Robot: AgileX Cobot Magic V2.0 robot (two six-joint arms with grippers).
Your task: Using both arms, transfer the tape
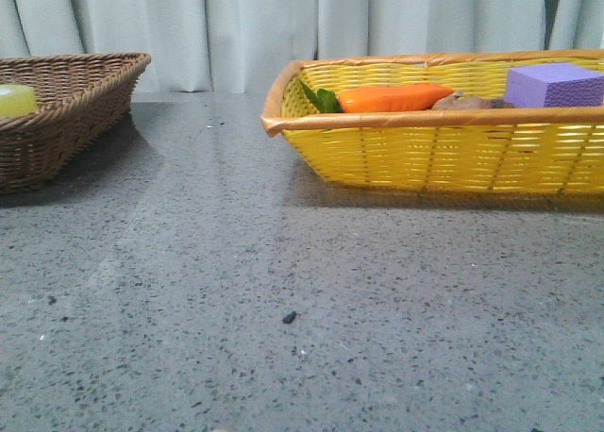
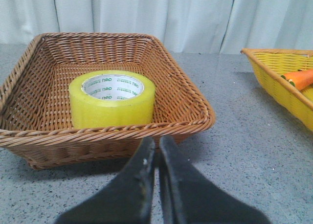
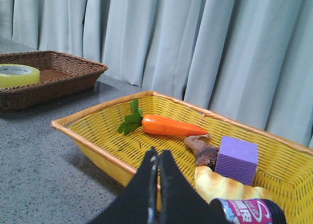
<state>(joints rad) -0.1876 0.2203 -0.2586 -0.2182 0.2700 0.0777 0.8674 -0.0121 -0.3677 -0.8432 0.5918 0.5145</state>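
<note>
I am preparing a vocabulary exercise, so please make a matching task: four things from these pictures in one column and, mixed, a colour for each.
Things:
1. tape
2. carrot
3. foam block
4. basket holding the tape

Colours:
A. purple
B. brown
C. yellow
D. orange

Pairs: 1-C, 2-D, 3-A, 4-B

The wide roll of glossy translucent yellow tape [image 2: 112,100] carries small green print on its white inner core ring [image 2: 113,86]. In the left wrist view the word "neo" can be read there twice, once at the far side of the ring and once at the near side; a line of finer green lettering next to it is too small to make out. The dark round container with a pink and white label [image 3: 247,211] bears large stylised white lettering that cannot be read.
</note>
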